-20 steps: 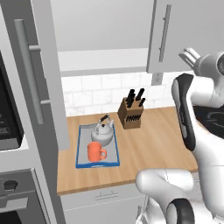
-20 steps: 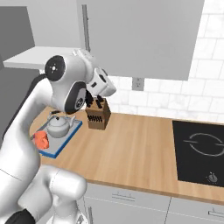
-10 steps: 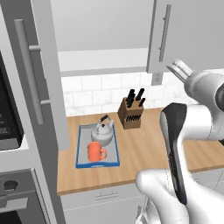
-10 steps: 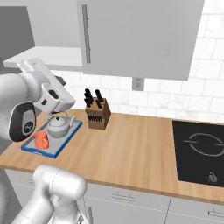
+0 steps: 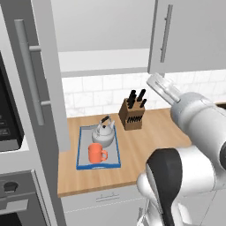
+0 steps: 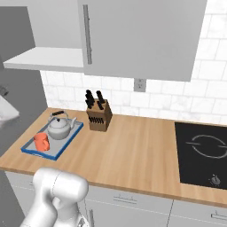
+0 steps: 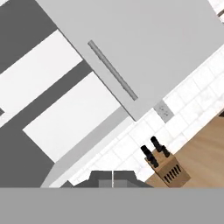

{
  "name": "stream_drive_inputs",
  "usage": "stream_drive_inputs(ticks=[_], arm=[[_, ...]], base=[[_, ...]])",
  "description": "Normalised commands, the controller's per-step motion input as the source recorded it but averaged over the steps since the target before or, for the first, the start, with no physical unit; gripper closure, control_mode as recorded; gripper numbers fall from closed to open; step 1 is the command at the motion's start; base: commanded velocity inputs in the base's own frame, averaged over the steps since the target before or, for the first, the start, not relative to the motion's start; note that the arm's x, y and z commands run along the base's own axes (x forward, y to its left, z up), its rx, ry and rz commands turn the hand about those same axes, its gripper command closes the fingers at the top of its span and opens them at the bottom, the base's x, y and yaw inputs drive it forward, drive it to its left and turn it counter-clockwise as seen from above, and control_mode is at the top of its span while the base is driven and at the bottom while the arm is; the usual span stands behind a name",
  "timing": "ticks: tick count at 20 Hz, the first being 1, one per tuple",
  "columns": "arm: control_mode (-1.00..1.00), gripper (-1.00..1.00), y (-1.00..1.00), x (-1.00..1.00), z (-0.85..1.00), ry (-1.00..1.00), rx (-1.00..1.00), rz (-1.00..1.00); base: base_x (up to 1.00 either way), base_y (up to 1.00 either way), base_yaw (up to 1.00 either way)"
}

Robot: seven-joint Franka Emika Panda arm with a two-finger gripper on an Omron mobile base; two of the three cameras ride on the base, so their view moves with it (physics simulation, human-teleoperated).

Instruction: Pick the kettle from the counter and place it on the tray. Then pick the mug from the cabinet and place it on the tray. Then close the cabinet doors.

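Already on the tray (image 5: 81, 150), the kettle (image 5: 102, 133) and the orange mug (image 5: 96, 153) sit side by side on the counter (image 5: 145, 137). No readable writing shows anywhere. The gripper (image 7: 113, 178) is pressed together, empty, facing the shut cabinet (image 7: 65, 118) above the knife block (image 7: 168, 168).

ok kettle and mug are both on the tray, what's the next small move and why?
Probably swing the shut gripper toward the left cabinet door to push it closed. The kettle and mug already sit on the tray, the right door looks shut, while the left door stands wide open, baring the shelf.
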Motion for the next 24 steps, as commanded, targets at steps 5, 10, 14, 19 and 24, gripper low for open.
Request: stream_drive_inputs(ticks=[5,10,14,19,24], arm=[[-1.00,1.00,1.00,-0.78,-0.08,-0.10,-0.02,-0.01],[-1.00,1.00,1.00,-0.22,-0.30,-0.05,-0.03,-0.05],[-1.00,1.00,0.82,0.00,-0.50,-0.09,0.00,-0.10],[-1.00,1.00,0.70,0.00,-0.45,-0.10,0.00,-0.11],[-1.00,1.00,0.89,0.07,-0.22,-0.02,-0.01,-0.10]], base=[[0.00,0.00,0.00],[0.00,0.00,0.00],[0.00,0.00,0.00],[0.00,0.00,0.00],[0.00,0.00,0.00]])
